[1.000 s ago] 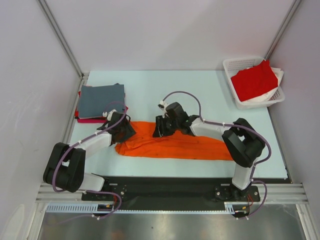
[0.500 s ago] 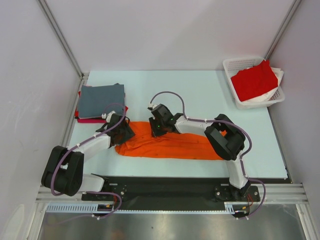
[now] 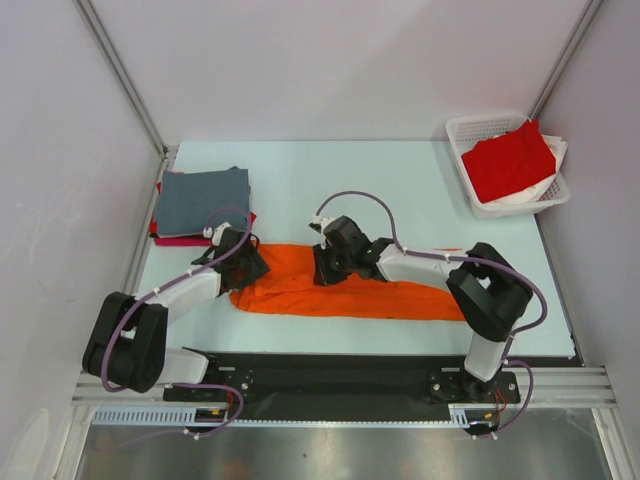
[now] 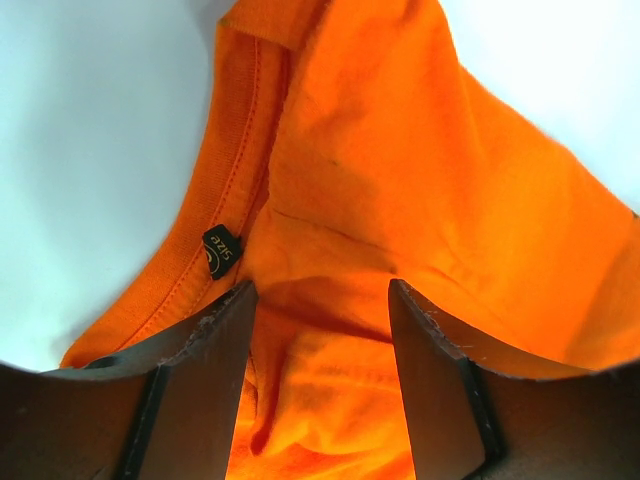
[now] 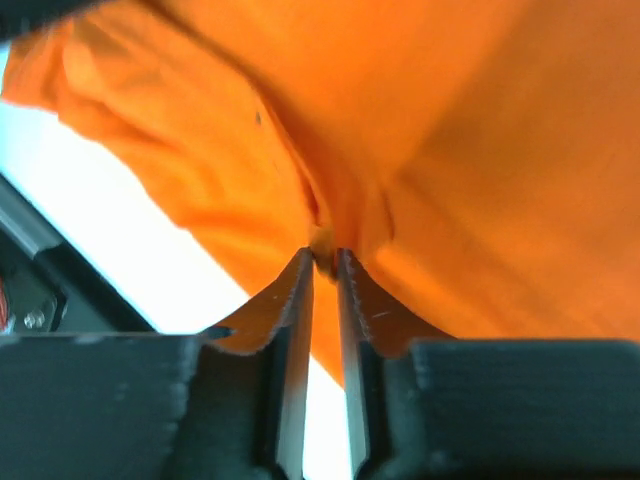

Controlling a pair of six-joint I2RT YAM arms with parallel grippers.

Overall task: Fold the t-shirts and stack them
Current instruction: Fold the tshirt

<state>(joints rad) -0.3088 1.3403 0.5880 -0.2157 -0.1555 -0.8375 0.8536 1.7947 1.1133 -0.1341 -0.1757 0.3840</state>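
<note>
While I watch from above, the orange t-shirt (image 3: 350,292) lies in a long band across the near part of the pale worktop (image 3: 400,180). My left gripper (image 3: 245,268) sits over the band's left end. In its wrist view the jaws stand wide apart with loose orange cloth between them, and the collar seam with its small black size tag (image 4: 222,250) is just ahead. My right gripper (image 3: 325,268) is over the band near its middle. Its jaws are drawn narrow and pinch a raised fold of the orange cloth. At the far left, the grey t-shirt (image 3: 202,200) lies folded on top of the magenta t-shirt (image 3: 178,240). At the far right corner, a red t-shirt (image 3: 508,160) rests in the white lattice basket (image 3: 470,130), well apart from both arms.
</note>
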